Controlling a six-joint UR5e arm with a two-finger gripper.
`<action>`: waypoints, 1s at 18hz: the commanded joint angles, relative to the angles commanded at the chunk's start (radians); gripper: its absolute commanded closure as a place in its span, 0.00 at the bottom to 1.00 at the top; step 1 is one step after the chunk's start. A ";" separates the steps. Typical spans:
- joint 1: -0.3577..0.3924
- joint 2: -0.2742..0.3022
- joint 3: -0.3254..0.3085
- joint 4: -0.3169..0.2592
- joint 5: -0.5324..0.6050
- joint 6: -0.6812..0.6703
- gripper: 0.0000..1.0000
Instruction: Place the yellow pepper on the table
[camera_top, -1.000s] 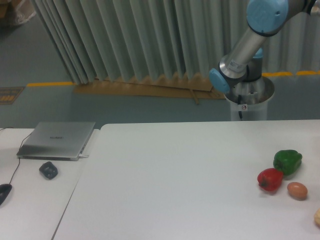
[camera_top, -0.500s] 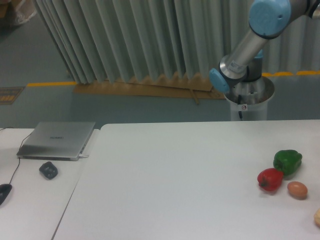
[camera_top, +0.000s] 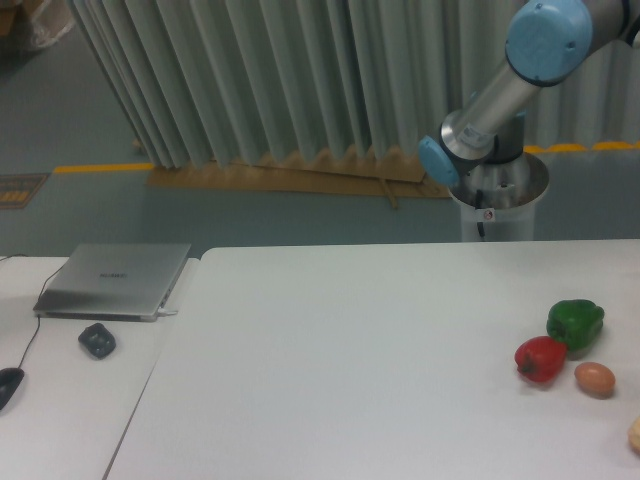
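White bench carries green pepper, red pepper, egg-like item at right. Pleated curtain behind. Jaws out of frame.

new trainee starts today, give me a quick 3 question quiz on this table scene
1. True or false: the red pepper lies apart from the green pepper, with bare table between them.
2. Which thing lies nearest the closed grey laptop? A) the egg-like brown thing B) the small dark object C) the green pepper
3. Is a yellow pepper or the gripper in view?

Key
1. False: they touch or nearly touch.
2. B
3. No: only the arm's elbow and joints show, and no yellow pepper is visible.
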 joint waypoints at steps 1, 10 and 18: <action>0.000 0.000 -0.008 0.000 0.000 0.000 0.25; -0.002 0.020 -0.011 -0.011 0.005 0.002 0.58; -0.043 0.115 -0.023 -0.172 0.011 -0.014 0.58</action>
